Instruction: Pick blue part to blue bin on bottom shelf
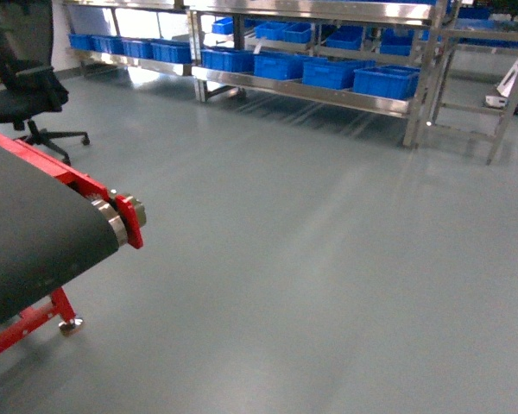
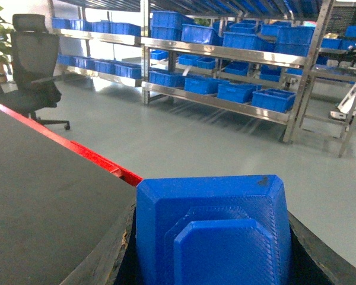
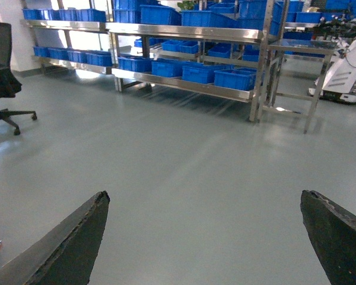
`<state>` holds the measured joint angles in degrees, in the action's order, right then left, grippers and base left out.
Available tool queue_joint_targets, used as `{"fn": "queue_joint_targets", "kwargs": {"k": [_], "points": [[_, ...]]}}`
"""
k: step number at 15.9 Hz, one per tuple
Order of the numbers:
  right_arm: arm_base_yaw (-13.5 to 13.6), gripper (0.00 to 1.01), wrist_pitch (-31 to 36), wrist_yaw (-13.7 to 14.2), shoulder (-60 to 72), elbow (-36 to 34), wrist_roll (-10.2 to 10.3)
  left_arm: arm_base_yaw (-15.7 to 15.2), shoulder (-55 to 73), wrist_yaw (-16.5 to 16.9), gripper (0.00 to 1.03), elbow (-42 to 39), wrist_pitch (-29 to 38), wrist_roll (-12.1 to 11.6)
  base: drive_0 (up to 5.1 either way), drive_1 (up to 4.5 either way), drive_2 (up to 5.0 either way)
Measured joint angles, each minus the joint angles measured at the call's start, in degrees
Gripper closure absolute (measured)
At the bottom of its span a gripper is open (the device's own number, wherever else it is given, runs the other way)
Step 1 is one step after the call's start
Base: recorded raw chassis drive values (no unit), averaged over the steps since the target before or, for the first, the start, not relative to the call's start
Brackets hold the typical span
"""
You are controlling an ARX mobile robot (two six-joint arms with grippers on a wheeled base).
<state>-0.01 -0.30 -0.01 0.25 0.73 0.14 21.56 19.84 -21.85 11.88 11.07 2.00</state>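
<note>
A blue part (image 2: 213, 234), a moulded plastic piece with stepped, chamfered faces, sits clamped between the dark fingers of the left gripper (image 2: 210, 261), filling the lower half of the left wrist view beside the black belt of a red-framed conveyor (image 2: 41, 196). The right gripper (image 3: 204, 237) hangs wide apart and empty over bare grey floor (image 3: 184, 166), its two padded fingers (image 3: 71, 243) framing nothing. Neither arm shows in the head view.

The pick appears complete; the step in hand is the carry. Across the open floor stands the steel rack, whose bottom shelf (image 1: 311, 91) holds a row of blue bins (image 1: 386, 81) behind a shiny front rail. The rack remains well apart from the robot, so the next move calls for driving the base across the floor toward it, then lowering the left arm to the low tier and releasing the part into one of the bins. An office chair (image 1: 26, 78) stands to the left, clear of a straight run to the rack.
</note>
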Motion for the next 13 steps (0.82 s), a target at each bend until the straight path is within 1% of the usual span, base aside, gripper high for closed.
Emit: {"fn": "queue_joint_targets", "kwargs": {"k": [13], "points": [[0.0,0.03,0.0,0.0,0.0,0.0,0.0,0.0,0.0,0.0,0.59,0.0,0.0,0.0,-1.5,-1.52,-1.5]]}}
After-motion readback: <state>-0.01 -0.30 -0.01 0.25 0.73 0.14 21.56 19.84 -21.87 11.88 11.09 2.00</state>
